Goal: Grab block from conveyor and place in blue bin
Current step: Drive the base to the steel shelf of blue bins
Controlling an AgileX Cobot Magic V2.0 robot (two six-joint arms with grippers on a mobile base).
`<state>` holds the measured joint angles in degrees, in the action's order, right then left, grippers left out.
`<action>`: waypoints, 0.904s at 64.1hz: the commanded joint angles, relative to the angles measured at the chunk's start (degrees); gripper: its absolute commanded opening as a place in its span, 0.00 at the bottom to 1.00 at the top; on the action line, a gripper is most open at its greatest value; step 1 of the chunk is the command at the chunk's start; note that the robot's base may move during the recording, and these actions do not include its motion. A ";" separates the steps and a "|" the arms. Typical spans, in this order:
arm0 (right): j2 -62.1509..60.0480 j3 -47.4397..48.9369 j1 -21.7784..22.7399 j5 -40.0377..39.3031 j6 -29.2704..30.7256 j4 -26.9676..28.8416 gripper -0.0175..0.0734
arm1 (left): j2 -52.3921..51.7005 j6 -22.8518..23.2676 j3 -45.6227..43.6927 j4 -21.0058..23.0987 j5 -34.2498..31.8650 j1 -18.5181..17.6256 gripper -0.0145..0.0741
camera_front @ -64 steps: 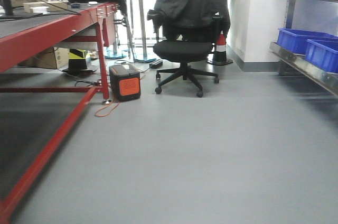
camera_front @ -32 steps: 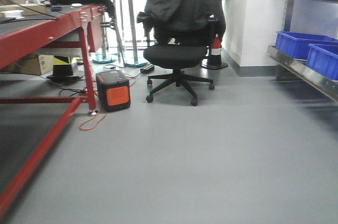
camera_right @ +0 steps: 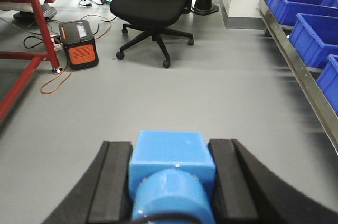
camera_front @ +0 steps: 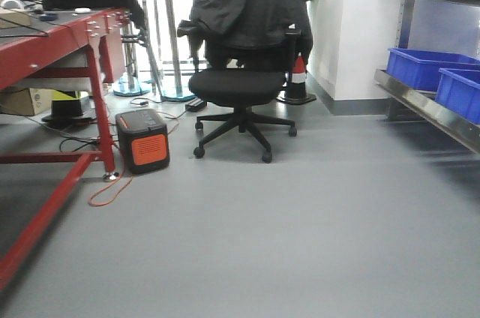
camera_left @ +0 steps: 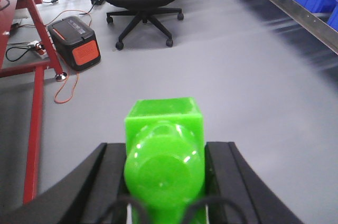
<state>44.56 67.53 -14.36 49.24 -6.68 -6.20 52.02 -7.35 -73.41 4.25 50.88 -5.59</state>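
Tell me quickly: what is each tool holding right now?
Left tool: closed on the green block.
Right tool: closed on the blue block.

The light-blue block (camera_right: pixel 170 155) sits clamped in the right gripper (camera_right: pixel 169 149), stud facing backward. The red-framed conveyor (camera_front: pixel 45 49) stands left, blue bins (camera_front: pixel 420 67) shelved right.

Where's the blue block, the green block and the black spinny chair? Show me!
blue block (camera_right: pixel 171 155), right wrist view, on its flat face above the stud.
green block (camera_left: pixel 163 163), left wrist view, on its round stud.
black chair (camera_front: pixel 236 85), front view, on the seat cushion.
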 commanded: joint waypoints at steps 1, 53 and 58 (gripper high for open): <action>-0.10 0.35 -0.18 -1.21 0.38 -0.61 0.01 | -0.23 0.21 0.09 0.49 -1.02 -0.39 0.04; -0.10 0.35 -0.18 -1.21 0.38 -0.61 0.01 | -0.23 0.21 0.09 0.49 -1.02 -0.39 0.04; -0.10 0.35 -0.18 -1.21 0.38 -0.61 0.01 | -0.23 0.21 0.09 0.49 -1.02 -0.39 0.04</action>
<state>44.56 67.53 -14.36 49.24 -6.68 -6.20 52.02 -7.35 -73.29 4.25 50.88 -5.59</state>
